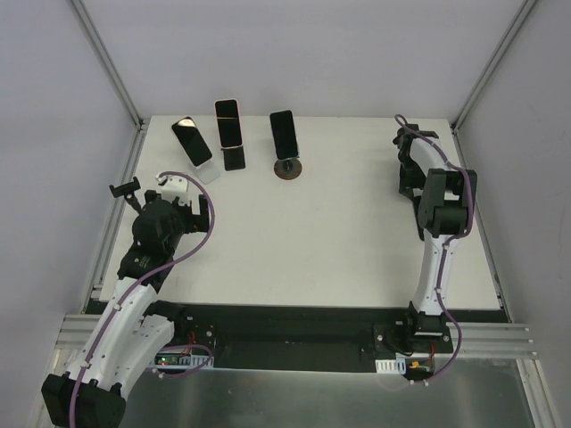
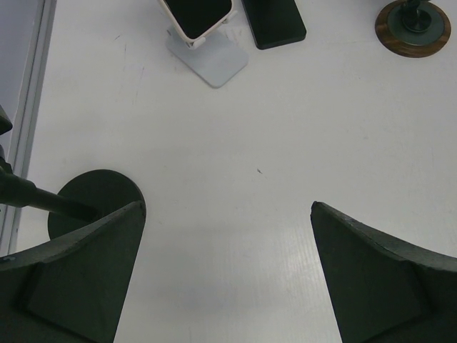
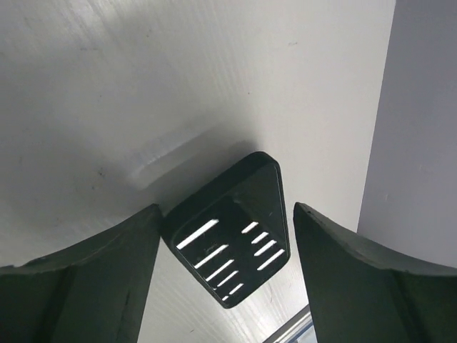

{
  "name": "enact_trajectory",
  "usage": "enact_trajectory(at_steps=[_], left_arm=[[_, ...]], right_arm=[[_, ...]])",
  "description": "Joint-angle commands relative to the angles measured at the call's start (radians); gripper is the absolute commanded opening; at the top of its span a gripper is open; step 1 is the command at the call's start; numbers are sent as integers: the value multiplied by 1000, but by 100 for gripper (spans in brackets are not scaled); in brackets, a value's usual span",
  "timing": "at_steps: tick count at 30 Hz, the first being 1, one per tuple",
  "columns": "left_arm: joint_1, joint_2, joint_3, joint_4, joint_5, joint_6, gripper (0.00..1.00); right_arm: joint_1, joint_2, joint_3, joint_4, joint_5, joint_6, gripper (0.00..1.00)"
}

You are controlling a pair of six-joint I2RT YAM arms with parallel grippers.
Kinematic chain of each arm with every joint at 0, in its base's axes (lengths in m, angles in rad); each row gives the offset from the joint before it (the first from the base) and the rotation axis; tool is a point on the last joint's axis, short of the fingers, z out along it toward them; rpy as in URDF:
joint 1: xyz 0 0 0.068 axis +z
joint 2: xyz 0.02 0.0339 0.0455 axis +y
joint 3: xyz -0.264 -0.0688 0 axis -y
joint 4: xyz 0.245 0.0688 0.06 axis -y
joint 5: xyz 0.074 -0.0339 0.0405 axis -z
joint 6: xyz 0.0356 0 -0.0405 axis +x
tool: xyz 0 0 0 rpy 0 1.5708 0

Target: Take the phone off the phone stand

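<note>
Releasing phone (image 3: 228,239): flat on worktop (image 3: 143,71) between parted right jaws; left jaws wide, empty. Next: lift right jaws clear.

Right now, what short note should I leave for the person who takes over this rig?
Left gripper: jaws open, empty, above bare table near an empty stand.
Right gripper: jaws open around the phone, which lies flat at the table's far right.
Done: phone off any stand, released.
Left: lift the right arm clear, probably. Three other phones sit on stands at the back.
</note>
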Motion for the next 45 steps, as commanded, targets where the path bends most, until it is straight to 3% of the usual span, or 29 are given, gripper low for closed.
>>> enact_trajectory(at_steps=[1,5,8,16,19,23,45], left_arm=[[-10,5,-1,47,5,21,99],[-10,8,0,48,12,19,99],[-10,8,-1,48,17,18,99],[-10,5,-1,51,25,16,99],[-10,4,-1,51,28,16,99],[-8,4,-1,53,32,16,99],[-11,16,-4,56,38,16,99]], right_arm=[[-6,-107,-53,79,-192,-54,81],[-6,-213,-116,135,-258,-47,90],[-6,-296,-137,176,-343,-58,91],[-8,-569,-401,400,-575,-77,94],[-6,-566,-442,402,-719,-52,95],[-28,-537,-490,411,-801,-11,96],[-141,-362,-519,445,-807,38,97]])
